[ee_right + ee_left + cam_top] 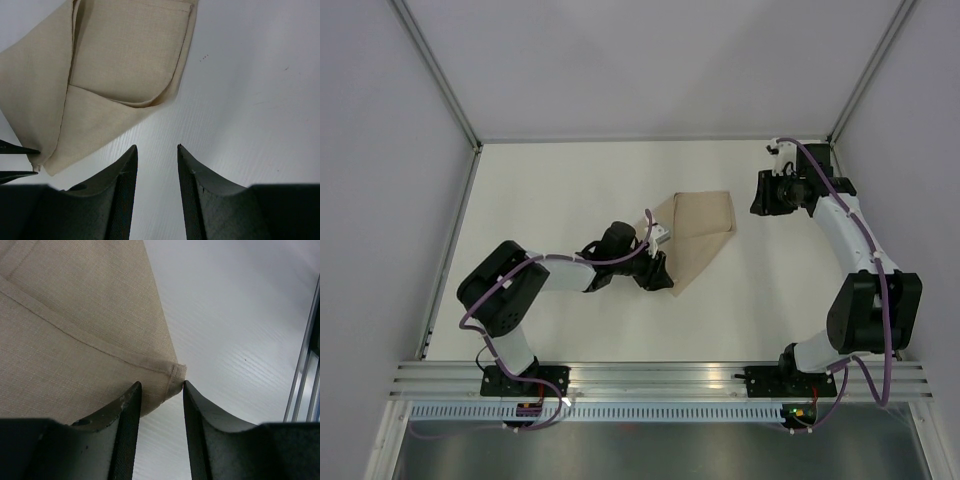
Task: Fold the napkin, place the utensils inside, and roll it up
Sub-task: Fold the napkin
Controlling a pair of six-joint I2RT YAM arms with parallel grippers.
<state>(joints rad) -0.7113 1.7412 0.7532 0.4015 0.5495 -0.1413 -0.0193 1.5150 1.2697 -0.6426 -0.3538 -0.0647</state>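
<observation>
In the middle of the white bench [550, 180] lies the napkin [698, 232], folded into an uneven shape with several layers one over another. The left tool [662, 276] is low at the near corner of the cloth. In the left wrist view its fingers [125, 410] stand apart, and the hemmed corner of the napkin reaches just to the gap between them, not pressed. The right tool [767, 195] is to the right of the napkin, apart from it, over bare bench. Its jaws are also apart and hold nothing.
</observation>
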